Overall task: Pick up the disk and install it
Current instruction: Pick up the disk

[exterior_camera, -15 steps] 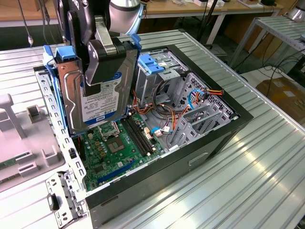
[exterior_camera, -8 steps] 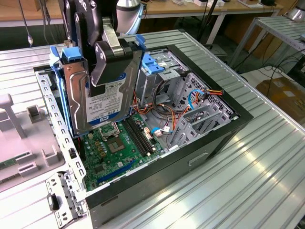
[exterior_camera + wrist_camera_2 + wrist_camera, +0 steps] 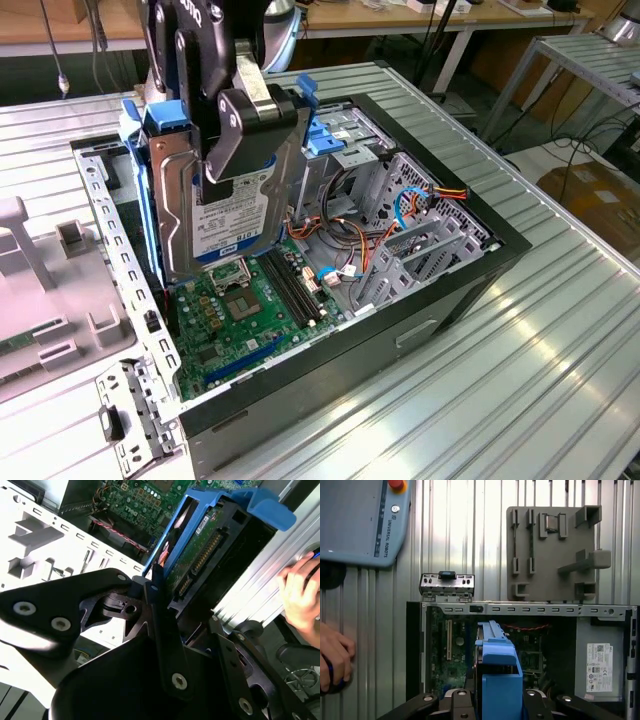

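Pinching the disk [image 3: 225, 215] between my fingers, I hold it upright, on edge, above the open computer case [image 3: 410, 325] that lies on the ribbed metal table [image 3: 540, 380]. My gripper [image 3: 238, 135] is clamped across the disk's two broad faces. In the exterior view one finger [image 3: 246, 118] lies flat against the labelled face near the top edge, and the other is hidden behind the disk.

The disk hangs over the motherboard [image 3: 235, 305], toward the exterior view's left of the case. I cannot tell how much gap is left under its lower edge. The drive cage [image 3: 345, 135] with its blue tabs stands just beside it, toward the exterior view's right. In the second wrist view the bright blue rail [image 3: 210, 502] frames the end with the connector pins.

I judge the disk to be a dense, stiff slab, heavy for its size. Its metal faces look smooth enough to slide under a weak squeeze, so a firm, flat hold on those faces seems right to me. The plastic rails would probably flex, which makes them poor places to grip. The bare circuit side and the connector look like the parts a knock would hurt.

A person's hand [image 3: 332, 662] rests on the table beside the case, well apart from me.
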